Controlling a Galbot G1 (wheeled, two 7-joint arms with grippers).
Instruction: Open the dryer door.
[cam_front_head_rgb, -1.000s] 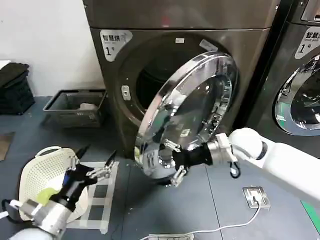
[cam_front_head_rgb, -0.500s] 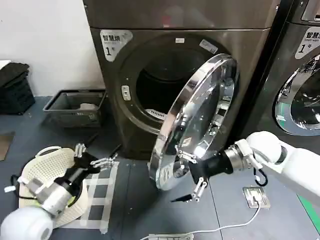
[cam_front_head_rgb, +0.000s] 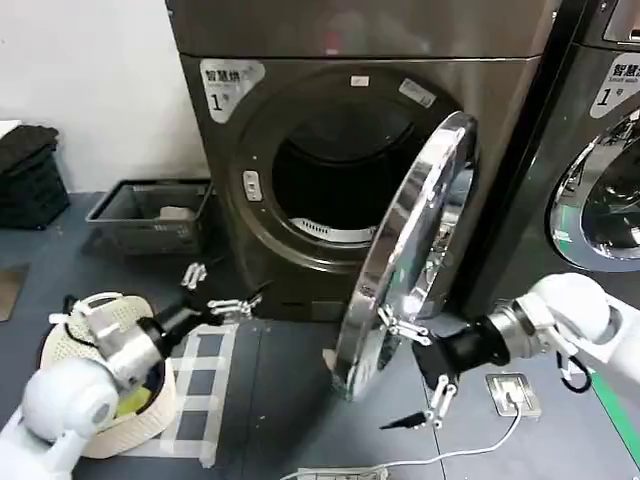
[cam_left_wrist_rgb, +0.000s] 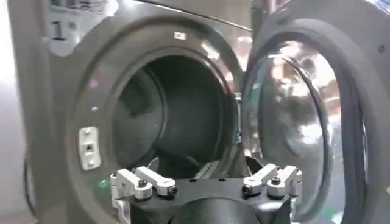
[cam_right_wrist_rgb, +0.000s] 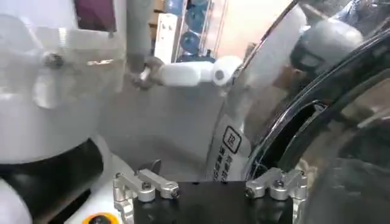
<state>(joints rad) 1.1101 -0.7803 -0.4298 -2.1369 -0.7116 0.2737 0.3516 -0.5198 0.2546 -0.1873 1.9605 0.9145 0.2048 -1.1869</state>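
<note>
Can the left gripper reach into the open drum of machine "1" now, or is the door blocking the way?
Probably yes. The dryer door stands swung wide to the right, near the right gripper, leaving the drum opening uncovered. The left gripper, fingers open, points toward the opening with nothing between.

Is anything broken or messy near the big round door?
Nothing looks broken or spilled. The dryer door hangs wide open on its hinge, showing the dark drum. The right gripper is open beside the door's lower rim. One untidy thing: a white cable trails loose across the floor.
</note>
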